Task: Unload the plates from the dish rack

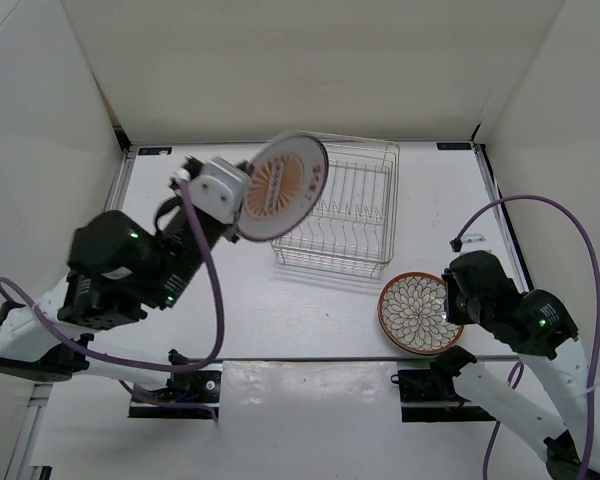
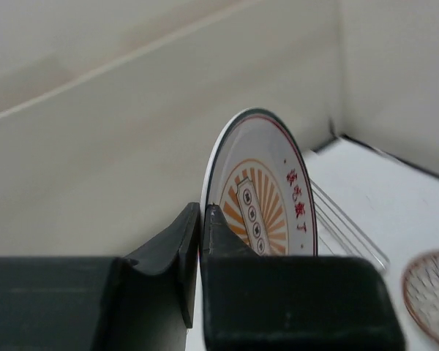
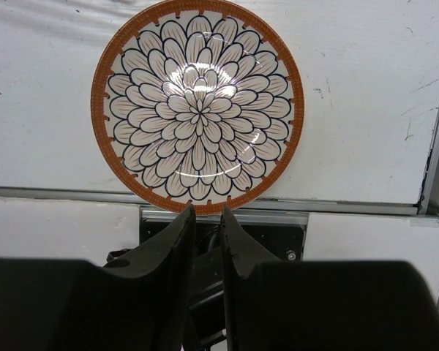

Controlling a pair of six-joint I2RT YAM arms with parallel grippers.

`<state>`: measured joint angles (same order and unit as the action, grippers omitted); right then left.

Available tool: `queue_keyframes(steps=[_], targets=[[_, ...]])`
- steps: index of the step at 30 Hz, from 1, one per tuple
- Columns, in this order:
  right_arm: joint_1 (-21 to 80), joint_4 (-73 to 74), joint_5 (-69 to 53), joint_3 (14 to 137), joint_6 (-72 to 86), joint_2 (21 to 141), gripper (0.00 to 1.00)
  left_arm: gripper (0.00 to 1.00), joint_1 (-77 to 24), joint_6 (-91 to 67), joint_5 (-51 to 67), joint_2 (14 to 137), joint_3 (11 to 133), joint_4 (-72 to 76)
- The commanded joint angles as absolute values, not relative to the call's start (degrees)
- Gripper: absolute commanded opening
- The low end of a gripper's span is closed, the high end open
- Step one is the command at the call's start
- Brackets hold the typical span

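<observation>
The smaller plate (image 1: 285, 187) with the orange centre motif hangs tilted on edge in the air over the left end of the dish rack (image 1: 352, 215). My left gripper (image 1: 242, 207) is shut on its lower left rim; in the left wrist view the fingertips (image 2: 202, 213) pinch the plate (image 2: 267, 191) edge-on. The silver wire rack holds no plates. The larger petal-pattern plate (image 1: 418, 313) lies flat near the table's front edge, right of the rack. My right gripper (image 3: 207, 213) hovers just short of that plate (image 3: 197, 106), its jaws a little apart with nothing between them.
White walls enclose the table on the left, back and right. A metal rail (image 3: 278, 208) runs along the table's front edge under the petal plate's rim. Purple cables (image 1: 215, 300) loop from both arms. The rack's wires (image 2: 345, 228) show just beyond the held plate.
</observation>
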<state>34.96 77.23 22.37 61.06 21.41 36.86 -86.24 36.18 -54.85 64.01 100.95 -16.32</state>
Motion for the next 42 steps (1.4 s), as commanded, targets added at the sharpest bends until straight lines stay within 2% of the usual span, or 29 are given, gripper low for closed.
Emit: queue_keyframes(steps=[1, 8, 17, 20, 25, 26, 31, 36, 42], targets=[[35.1, 77.4, 23.4, 61.1, 21.2, 36.9, 0.24, 0.00, -86.1, 15.9, -43.4, 65.4, 95.5, -45.0], [35.1, 77.1, 23.2, 60.9, 20.7, 36.7, 0.22, 0.00, -85.6, -5.9, -36.8, 55.5, 74.4, -54.4], [35.1, 77.0, 23.3, 60.9, 20.7, 36.5, 0.22, 0.00, -84.1, -23.4, -28.0, 48.1, 50.8, -49.0], [35.0, 77.1, 23.4, 61.0, 21.0, 36.0, 0.22, 0.00, -79.9, -24.2, -22.2, 46.3, 45.0, -43.7], [35.1, 77.3, 23.3, 61.0, 21.1, 36.0, 0.22, 0.00, -66.4, -21.6, -10.9, 46.5, 43.0, -37.5], [35.0, 77.3, 23.5, 61.0, 21.0, 36.3, 0.22, 0.00, -62.9, -21.5, -5.1, 47.4, 42.7, -36.5], [35.0, 77.3, 23.7, 61.2, 21.4, 35.8, 0.22, 0.00, -47.6, -21.2, 7.3, 52.7, 41.0, -30.4], [35.1, 77.3, 24.0, 61.0, 21.4, 35.4, 0.22, 0.00, -37.3, -25.5, 20.5, 60.1, 35.0, -19.8], [35.0, 77.2, 23.6, 60.9, 21.1, 35.8, 0.22, 0.00, -31.8, -29.7, 17.9, 66.6, 30.2, -11.0]])
